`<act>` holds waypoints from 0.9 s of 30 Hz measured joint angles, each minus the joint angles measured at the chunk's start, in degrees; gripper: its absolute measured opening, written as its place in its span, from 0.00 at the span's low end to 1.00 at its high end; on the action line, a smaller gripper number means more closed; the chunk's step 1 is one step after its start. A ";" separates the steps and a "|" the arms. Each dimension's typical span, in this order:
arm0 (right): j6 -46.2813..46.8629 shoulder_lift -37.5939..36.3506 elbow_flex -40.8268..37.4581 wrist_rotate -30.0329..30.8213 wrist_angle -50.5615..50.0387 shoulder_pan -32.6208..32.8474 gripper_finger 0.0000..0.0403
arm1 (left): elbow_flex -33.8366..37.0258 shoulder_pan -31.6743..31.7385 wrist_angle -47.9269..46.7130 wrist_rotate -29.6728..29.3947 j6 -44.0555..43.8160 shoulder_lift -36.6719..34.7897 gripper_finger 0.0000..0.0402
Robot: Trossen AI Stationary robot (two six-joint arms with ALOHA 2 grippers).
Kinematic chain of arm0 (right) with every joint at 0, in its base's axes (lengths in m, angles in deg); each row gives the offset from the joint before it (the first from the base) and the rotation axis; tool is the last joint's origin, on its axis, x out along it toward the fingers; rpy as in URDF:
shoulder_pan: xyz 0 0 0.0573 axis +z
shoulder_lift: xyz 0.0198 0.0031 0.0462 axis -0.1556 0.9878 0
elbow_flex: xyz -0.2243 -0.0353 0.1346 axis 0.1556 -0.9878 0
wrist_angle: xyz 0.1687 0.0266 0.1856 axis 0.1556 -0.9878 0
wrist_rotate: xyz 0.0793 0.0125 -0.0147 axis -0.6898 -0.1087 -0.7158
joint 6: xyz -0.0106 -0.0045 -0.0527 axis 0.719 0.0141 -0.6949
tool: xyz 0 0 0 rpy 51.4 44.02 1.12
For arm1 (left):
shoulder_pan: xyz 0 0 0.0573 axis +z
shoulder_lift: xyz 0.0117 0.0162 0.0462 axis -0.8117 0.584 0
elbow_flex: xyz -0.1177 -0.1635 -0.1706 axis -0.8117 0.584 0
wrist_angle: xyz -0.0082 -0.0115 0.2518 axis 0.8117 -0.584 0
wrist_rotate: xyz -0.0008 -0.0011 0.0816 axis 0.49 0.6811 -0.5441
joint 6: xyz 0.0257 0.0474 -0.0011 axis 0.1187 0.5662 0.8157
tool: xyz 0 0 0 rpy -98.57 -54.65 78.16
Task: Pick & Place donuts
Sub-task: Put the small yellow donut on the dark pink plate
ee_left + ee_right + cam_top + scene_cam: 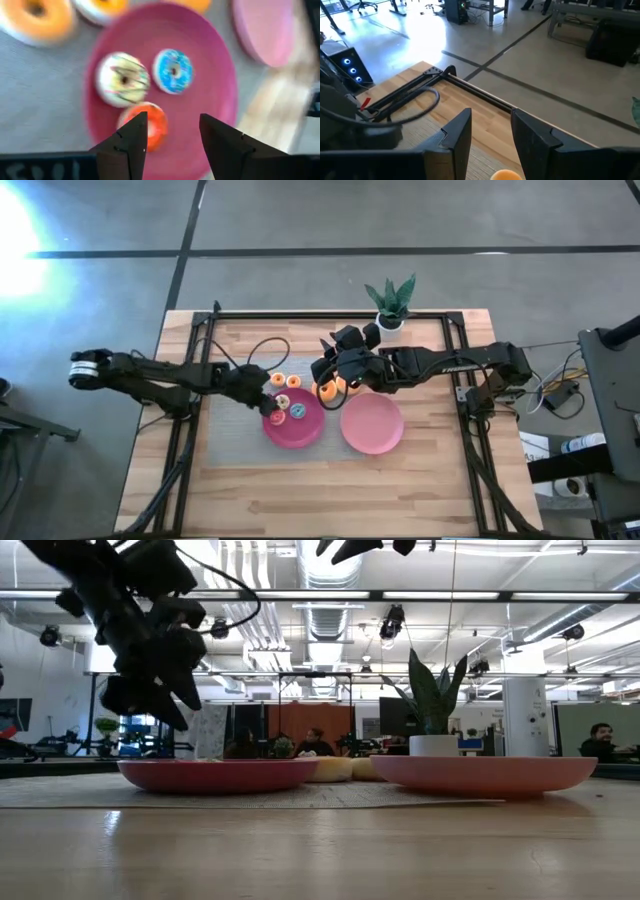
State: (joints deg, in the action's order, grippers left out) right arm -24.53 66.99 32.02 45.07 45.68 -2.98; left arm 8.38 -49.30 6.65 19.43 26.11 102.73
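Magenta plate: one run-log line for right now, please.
left gripper open above magenta plate | plate holds red donut, blue donut, whitish donut | right gripper empty

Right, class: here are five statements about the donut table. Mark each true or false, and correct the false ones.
1. Three donuts lie on the magenta plate. True: a whitish donut, a blue donut and a red donut.
2. The pink plate holds two donuts. False: no donut lies on it.
3. The left tool is open above the magenta plate, holding nothing. True.
4. The potted plant stands on the magenta plate. False: it stands on the table's far edge, apart from both plates.
5. Some donuts lie on the mat outside the plates. True: the left wrist view shows an orange donut beyond the magenta plate's rim.
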 joint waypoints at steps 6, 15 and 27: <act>-0.01 0.02 0.00 0.00 -1.08 -0.51 0.32 | -5.48 1.49 -15.83 -12.19 5.94 -0.90 0.38; 0.00 0.02 0.00 -0.02 -1.07 -1.60 0.32 | -8.31 17.73 -13.86 -4.54 16.86 5.66 0.38; 0.22 0.02 0.00 -0.15 -1.91 -1.53 0.32 | -8.05 24.56 -6.73 5.59 25.46 16.76 0.38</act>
State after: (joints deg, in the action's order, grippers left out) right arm -24.31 67.01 32.02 44.92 43.77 -4.51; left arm 0.33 -24.75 -0.07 25.02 51.56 119.49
